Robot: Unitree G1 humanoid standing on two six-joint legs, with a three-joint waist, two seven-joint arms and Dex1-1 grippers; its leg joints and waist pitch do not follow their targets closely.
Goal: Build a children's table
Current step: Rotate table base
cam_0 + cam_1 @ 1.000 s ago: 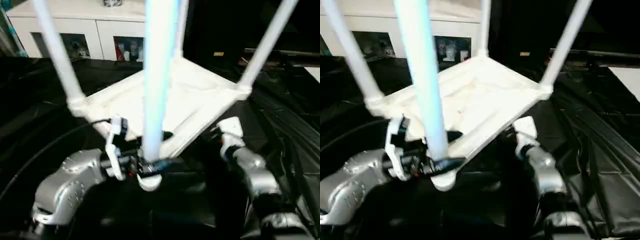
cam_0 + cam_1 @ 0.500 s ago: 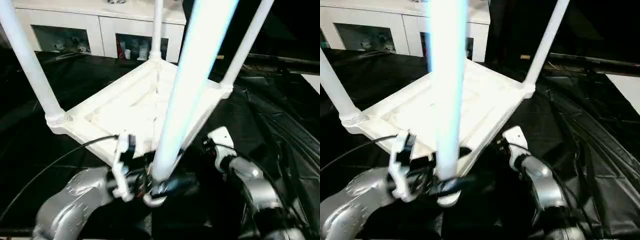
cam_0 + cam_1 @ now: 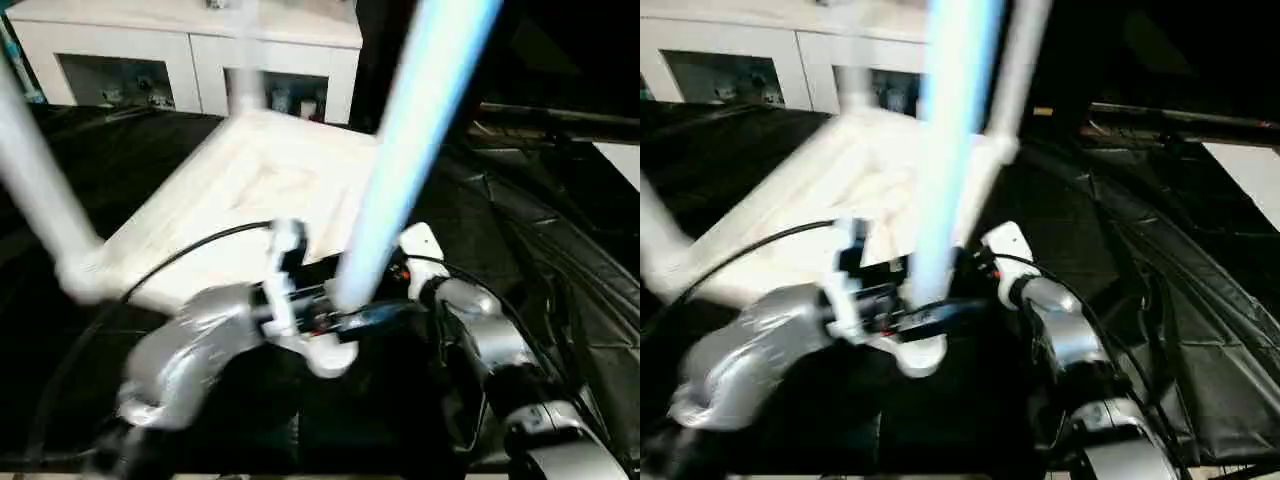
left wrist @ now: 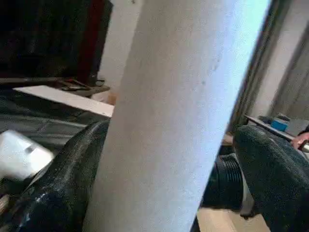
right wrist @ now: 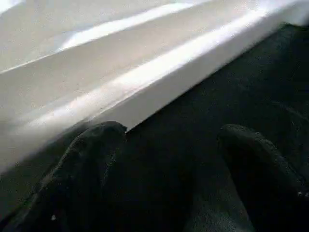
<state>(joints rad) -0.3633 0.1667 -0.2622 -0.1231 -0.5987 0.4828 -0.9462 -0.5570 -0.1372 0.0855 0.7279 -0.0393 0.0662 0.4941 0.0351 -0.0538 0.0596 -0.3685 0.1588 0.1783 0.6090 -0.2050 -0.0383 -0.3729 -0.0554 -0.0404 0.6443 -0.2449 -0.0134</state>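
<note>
The left end effector (image 3: 345, 318) gripped the fourth long white tubular leg (image 3: 400, 170); the right end effector (image 5: 159, 183), apparently empty, gaped beside the inverted white plastic tabletop (image 3: 250, 190). Next: keep turning the table by the leg.

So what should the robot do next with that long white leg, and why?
Probably keep swinging the leg around, and the table top with it. The left gripper has the leg between its fingers, the leg tilts, and its lower end is in the near corner's socket.
</note>
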